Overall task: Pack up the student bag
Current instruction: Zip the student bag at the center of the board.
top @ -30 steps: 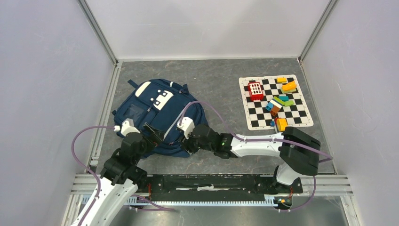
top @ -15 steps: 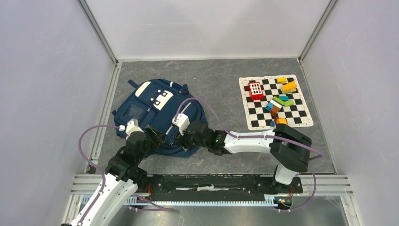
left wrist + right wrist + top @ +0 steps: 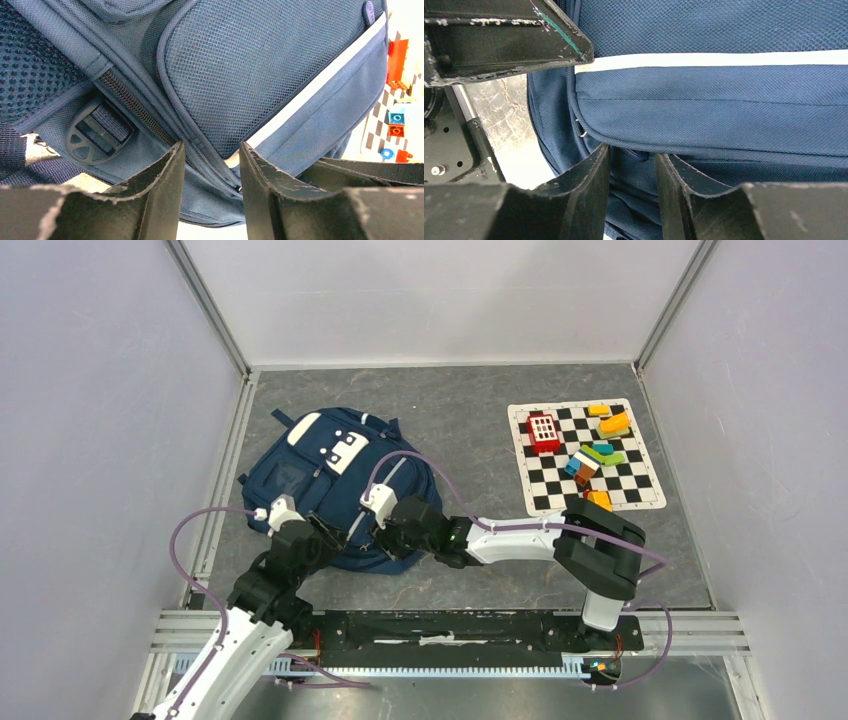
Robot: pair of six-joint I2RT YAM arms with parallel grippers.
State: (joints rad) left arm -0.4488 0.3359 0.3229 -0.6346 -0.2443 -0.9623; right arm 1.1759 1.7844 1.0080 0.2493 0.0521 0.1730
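The navy student bag (image 3: 310, 475) lies flat at the left of the table. My left gripper (image 3: 325, 532) is at its near edge. In the left wrist view my left gripper (image 3: 211, 150) straddles a zip seam (image 3: 145, 117), its jaws part closed with a gap, and a zip slider (image 3: 239, 188) sits by the right finger. My right gripper (image 3: 388, 535) is at the bag's near right edge. Seen from the right wrist, the right gripper (image 3: 631, 152) stands open around folded bag fabric (image 3: 724, 120), with a dark pull tab (image 3: 639, 155) at its fingertips.
A chequered mat (image 3: 545, 495) lies at the right with several coloured blocks (image 3: 597, 455) and a red block (image 3: 543, 430) on it. Metal rails and grey walls bound the table. The left gripper's finger (image 3: 509, 35) shows at the top left of the right wrist view.
The right arm has slid left, further onto the bag's near edge. The left gripper has come down against the bag.
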